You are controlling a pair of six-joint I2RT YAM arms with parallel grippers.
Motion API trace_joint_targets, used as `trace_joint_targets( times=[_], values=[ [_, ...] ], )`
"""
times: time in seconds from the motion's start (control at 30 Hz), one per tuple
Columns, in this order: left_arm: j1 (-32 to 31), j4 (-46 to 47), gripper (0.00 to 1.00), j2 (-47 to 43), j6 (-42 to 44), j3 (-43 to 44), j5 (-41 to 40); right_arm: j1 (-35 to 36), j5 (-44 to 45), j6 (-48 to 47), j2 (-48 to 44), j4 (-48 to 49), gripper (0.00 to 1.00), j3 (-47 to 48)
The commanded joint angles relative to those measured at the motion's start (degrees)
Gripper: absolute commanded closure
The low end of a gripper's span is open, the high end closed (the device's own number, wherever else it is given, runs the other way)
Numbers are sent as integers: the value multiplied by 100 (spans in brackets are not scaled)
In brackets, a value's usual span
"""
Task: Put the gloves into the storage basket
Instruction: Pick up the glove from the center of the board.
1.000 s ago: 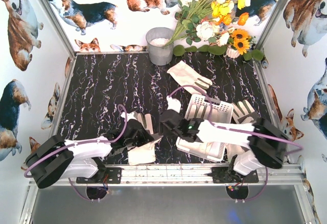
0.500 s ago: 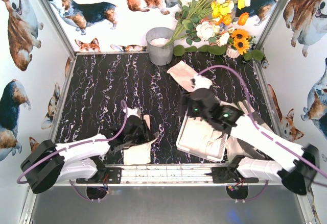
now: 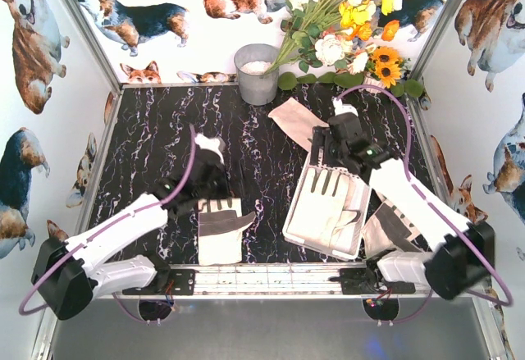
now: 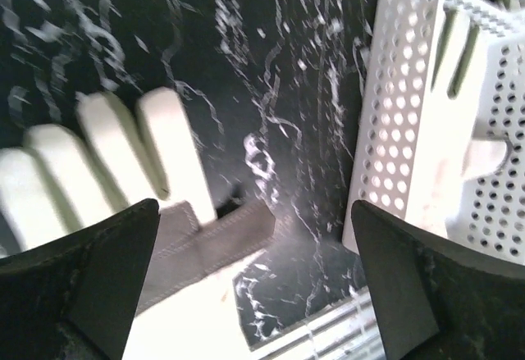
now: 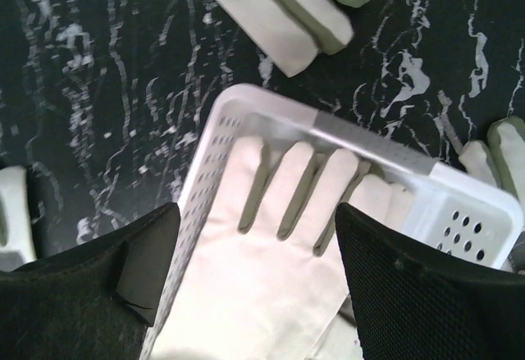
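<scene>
- Left fingers [image 3: 209, 186] are spread wide with nothing between them. They hang just above the worktop [image 3: 156, 138], at the fingertip end of the left glove [image 3: 220, 233].
- Right fingers [image 3: 326, 148] are apart too and empty, hovering over the far end of the basket [image 5: 361, 140].
- Nearest the arms, the left glove lies flat by the front edge, grey-brown patch up and cuff toward the arms. It's well apart from the basket.
- Over on the other side, the right glove [image 3: 395, 227] sits just beside the basket's right wall. It's partly hidden under the right arm, so I can't tell if it touches.
- Basket is on the right half of the worktop, a bit skewed. The basket glove [image 5: 271, 270] lies flat inside with its fingers pointing at the far rim, and it pretty much fills the bottom.
- Far glove [image 3: 291, 118] is on the worktop just past the basket's far left corner, close but not touching.
- Way at the back there's a grey bucket [image 3: 257, 73] by the wall, with flowers [image 3: 344, 24] to its right.
</scene>
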Motion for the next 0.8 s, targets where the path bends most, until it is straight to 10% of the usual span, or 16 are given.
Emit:
trace_joint_targets(
  times=[0.0, 0.17, 0.77],
  values=[
    [799, -967, 2, -134, 1293, 705, 152, -577, -307, -277, 484, 687, 21, 313],
    [1667, -1547, 0, -205, 2218, 1297, -98, -1326, -452, -19, 1317, 1038, 25, 507],
    [1810, -860, 0, -52, 3334, 1146, -425, -1620, -228, 403, 4012, 1258, 42, 2125]
  ],
)
